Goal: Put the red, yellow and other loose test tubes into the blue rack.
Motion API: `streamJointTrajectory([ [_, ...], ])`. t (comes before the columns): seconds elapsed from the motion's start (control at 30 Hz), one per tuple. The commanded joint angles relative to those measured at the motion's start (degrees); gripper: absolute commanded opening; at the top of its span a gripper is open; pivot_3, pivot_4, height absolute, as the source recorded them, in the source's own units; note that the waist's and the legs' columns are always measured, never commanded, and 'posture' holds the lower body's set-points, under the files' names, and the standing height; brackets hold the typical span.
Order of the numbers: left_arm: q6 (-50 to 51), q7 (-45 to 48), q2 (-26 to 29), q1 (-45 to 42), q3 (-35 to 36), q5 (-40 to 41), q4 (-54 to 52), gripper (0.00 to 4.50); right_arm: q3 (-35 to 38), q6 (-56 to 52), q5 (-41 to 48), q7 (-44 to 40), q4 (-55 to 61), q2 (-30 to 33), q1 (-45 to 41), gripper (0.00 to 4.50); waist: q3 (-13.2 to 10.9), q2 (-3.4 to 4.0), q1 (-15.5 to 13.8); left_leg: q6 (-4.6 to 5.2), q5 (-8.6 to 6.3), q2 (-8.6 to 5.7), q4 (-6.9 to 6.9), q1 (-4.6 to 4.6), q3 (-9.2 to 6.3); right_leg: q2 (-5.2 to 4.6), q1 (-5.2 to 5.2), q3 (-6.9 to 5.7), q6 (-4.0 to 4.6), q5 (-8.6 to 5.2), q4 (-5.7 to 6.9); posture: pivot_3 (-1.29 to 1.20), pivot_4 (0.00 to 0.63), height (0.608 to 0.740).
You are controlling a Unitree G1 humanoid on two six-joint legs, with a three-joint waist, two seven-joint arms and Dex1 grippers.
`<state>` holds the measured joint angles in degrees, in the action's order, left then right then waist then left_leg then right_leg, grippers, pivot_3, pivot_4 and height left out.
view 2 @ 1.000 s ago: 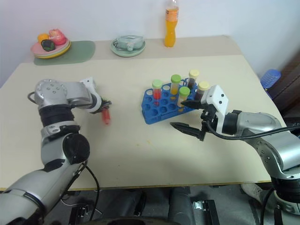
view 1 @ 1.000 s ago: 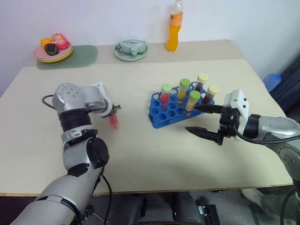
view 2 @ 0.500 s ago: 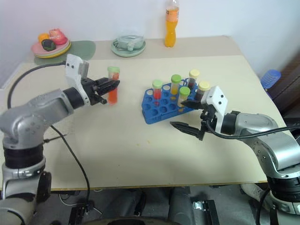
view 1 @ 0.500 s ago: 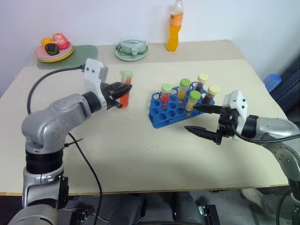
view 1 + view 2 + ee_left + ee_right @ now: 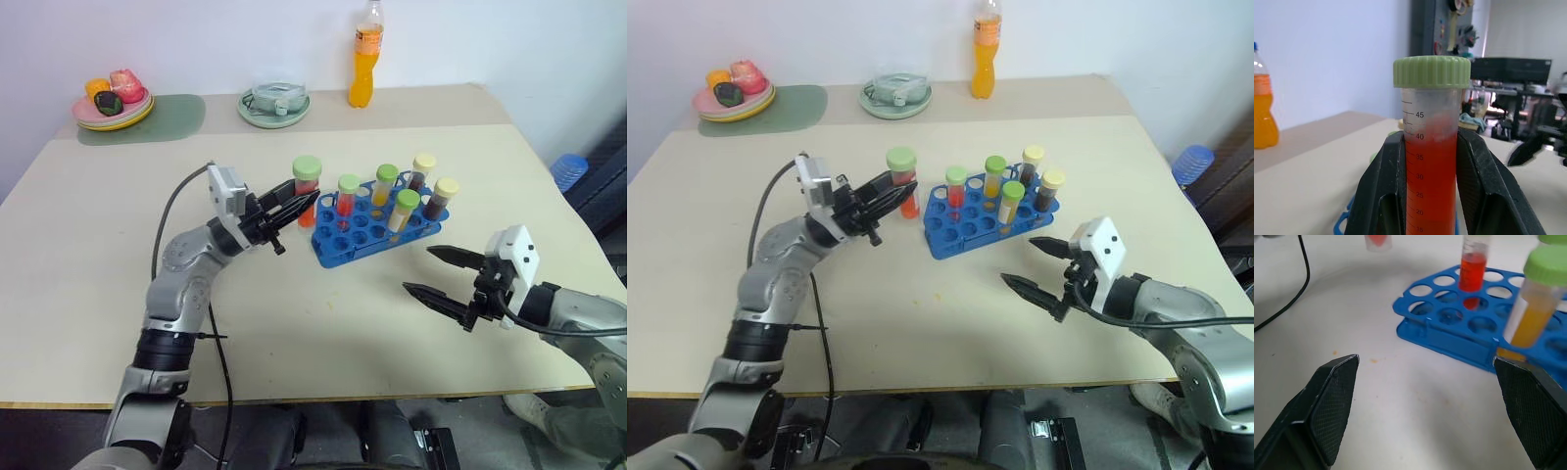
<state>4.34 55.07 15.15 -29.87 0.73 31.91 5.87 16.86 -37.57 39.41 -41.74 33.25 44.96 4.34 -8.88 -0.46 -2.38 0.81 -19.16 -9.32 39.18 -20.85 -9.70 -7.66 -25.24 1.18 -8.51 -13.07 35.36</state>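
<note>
While clamped on both sides, red tube: a clear graduated tube of red liquid with a ribbed pale green cap stands upright between the fingers of the left gripper, held in the air just left of the blue rack.
Left gripper: clenched on the red tube; matte black fingers press the tube wall below the cap.
Blue rack: glossy blue plastic, rectangular, rows of round holes; rests on the beige table at centre.
Racked tubes: five capped tubes stand upright in the rack, with red, orange-yellow and dark liquid; caps green or pale yellow.
Right gripper: released; the right gripper hovers near the rack's right front, jaws spread wide, nothing between them.
Left wrist view: printed scale marks on the tube.
Right wrist view: textured mesh finger pads and a stray orange speck on the table.
</note>
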Motion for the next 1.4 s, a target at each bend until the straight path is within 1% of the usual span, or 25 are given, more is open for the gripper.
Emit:
streamJointTrajectory([
  [0.03, -3.7, 5.8, -2.5, -3.0, 1.2, 2.3, 5.4, 0.78, 2.2, 0.2, -0.9, 3.4, 4.7, -1.6, 3.9, 4.50, 0.0, 0.00, -0.1, 0.01, 0.00, 0.00, -0.01, 0.00, 0.00, 0.00, 0.00, 0.00, 0.00, 0.00, 0.00, 0.00, 0.150, 0.740],
  [0.23, -5.6, 10.2, -6.0, -8.2, 0.9, 1.5, 14.2, 0.78, 2.4, 1.6, -3.2, 7.7, 7.0, -4.5, 8.4, 4.50, 0.0, -0.01, 0.0, 0.03, -0.01, 0.00, 0.03, 0.00, -0.01, 0.00, 0.02, -0.01, -0.03, 0.02, -0.01, 0.00, 0.150, 0.740],
  [0.5, -10.1, 12.4, -9.1, -15.4, 1.1, -2.1, 26.2, 0.78, 0.9, 2.0, -5.7, 11.6, 8.3, -7.1, 9.3, 4.50, 0.0, -0.01, 0.0, 0.03, -0.01, -0.01, 0.04, 0.00, 0.00, 0.01, 0.03, -0.01, -0.03, 0.02, -0.02, 0.00, 0.150, 0.740],
  [0.67, -12.8, 13.7, -10.1, -17.5, 0.4, -5.1, 32.8, 0.78, 0.4, 0.5, -6.1, 13.5, 9.3, -7.3, 10.1, 4.50, 0.0, -0.01, 0.0, 0.03, -0.01, -0.01, 0.03, 0.00, -0.01, 0.01, 0.02, -0.01, -0.04, 0.02, -0.02, 0.00, 0.150, 0.740],
  [0.93, -13.4, 16.3, -11.6, -19.2, -0.3, -8.1, 36.9, 0.78, -1.0, 0.0, -6.9, 15.3, 9.1, -8.2, 8.7, 4.50, 0.0, -0.01, 0.0, 0.04, -0.01, -0.01, 0.04, 0.00, -0.01, 0.02, 0.02, -0.01, -0.04, 0.02, -0.02, 0.00, 0.150, 0.740],
  [1.1, -14.2, 15.0, -12.0, -19.5, -0.1, -10.0, 37.7, 0.78, -1.7, 0.5, -7.4, 15.5, 8.7, -8.7, 8.7, 4.50, 0.0, -0.01, 0.1, 0.04, -0.01, -0.01, 0.03, 0.00, -0.01, 0.02, 0.02, -0.01, -0.04, 0.02, -0.01, 0.00, 0.150, 0.740],
  [1.23, -16.1, 13.2, -12.7, -18.8, -1.3, -12.9, 38.1, 0.78, -1.6, 1.1, -7.9, 15.1, 8.1, -8.8, 9.0, 4.50, 0.0, -0.02, 0.0, 0.04, -0.01, -0.01, 0.03, 0.00, -0.01, 0.02, 0.03, -0.01, -0.04, 0.02, -0.01, 0.00, 0.150, 0.740],
  [1.4, -17.8, 11.8, -14.0, -18.6, -1.8, -14.7, 39.0, 0.78, -1.6, 1.0, -8.0, 15.3, 8.1, -8.8, 8.8, 4.50, 0.0, -0.02, 0.0, 0.04, -0.01, -0.01, 0.03, 0.00, -0.01, 0.02, 0.03, -0.01, -0.04, 0.02, -0.01, 0.00, 0.150, 0.740],
])
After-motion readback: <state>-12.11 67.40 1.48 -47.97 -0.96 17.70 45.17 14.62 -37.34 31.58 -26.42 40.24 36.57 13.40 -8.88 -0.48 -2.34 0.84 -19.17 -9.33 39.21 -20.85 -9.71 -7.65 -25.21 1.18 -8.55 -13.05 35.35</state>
